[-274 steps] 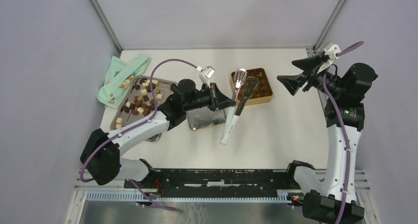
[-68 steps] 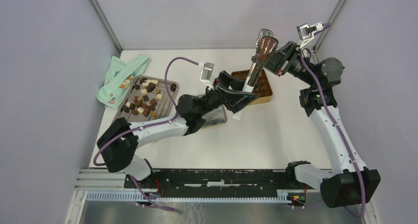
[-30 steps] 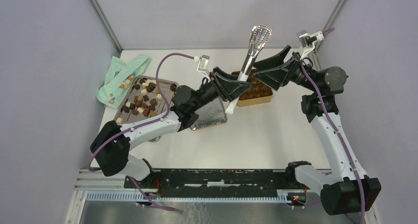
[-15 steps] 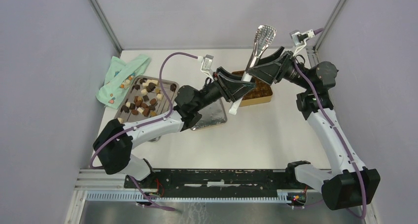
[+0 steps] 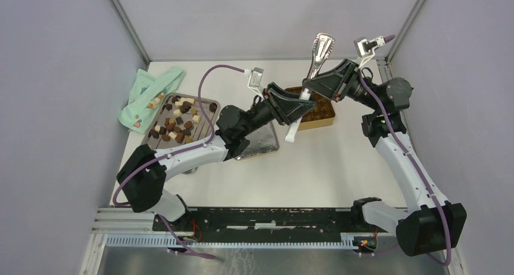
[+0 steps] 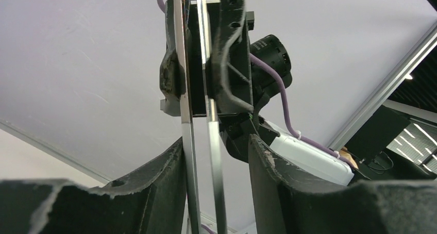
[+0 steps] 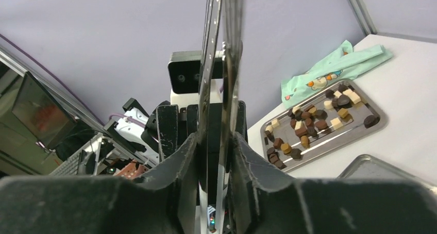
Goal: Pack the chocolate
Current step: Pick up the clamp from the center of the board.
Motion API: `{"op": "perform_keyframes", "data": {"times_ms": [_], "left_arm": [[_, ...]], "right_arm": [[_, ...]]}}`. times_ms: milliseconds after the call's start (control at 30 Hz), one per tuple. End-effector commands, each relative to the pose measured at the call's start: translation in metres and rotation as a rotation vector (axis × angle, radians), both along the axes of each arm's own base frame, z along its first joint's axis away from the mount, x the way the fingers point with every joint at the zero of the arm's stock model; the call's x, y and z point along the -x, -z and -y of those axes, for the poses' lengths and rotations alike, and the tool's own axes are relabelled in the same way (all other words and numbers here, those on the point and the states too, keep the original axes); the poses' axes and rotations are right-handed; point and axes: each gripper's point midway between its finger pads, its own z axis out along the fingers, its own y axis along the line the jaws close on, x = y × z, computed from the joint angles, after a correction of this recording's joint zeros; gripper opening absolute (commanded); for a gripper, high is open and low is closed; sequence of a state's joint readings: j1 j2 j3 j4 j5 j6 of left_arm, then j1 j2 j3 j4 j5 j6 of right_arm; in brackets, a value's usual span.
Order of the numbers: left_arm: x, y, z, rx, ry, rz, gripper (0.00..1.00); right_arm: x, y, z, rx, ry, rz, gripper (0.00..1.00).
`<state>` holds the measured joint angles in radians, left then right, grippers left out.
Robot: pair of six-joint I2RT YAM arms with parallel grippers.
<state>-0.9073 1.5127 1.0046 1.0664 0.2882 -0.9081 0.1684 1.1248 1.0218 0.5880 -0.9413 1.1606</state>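
The chocolate (image 5: 173, 122), in dark brown, mid-brown and cream chunks, lies scattered in a flat metal tray (image 5: 205, 99) at 9 o'clock on the worktop (image 5: 339, 166), just beside a green cloth (image 5: 150, 95). The gold tin (image 5: 318, 125) at 1 o'clock is half covered by the arms, and its compartments are empty. Above the tin the tweezers (image 5: 319, 49) stand tilted, tip upward: the right fingers (image 7: 172, 190) are pressed on the two blades, while the left fingers (image 6: 154, 193) are spread around them lower down, one touching a blade and the other apart from it.
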Motion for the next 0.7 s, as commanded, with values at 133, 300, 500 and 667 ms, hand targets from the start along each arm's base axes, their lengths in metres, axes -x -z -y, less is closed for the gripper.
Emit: {"op": "perform_keyframes", "data": {"times_ms": [133,300,500,667], "left_arm": [[0.009,-0.027,-0.002,0.092,0.048,0.026,0.56],[0.009,-0.020,-0.001,0.069,0.054,0.021,0.63],[0.008,-0.016,-0.005,0.063,0.024,0.021,0.64],[0.003,-0.016,-0.008,0.069,-0.007,0.008,0.60]], "right_arm": [[0.001,-0.010,0.001,-0.038,0.006,0.018,0.14],[-0.004,-0.012,0.001,-0.043,0.014,-0.009,0.14],[-0.006,-0.012,0.001,-0.044,0.018,-0.019,0.19],[-0.006,-0.009,0.001,-0.040,0.017,-0.030,0.25]]}}
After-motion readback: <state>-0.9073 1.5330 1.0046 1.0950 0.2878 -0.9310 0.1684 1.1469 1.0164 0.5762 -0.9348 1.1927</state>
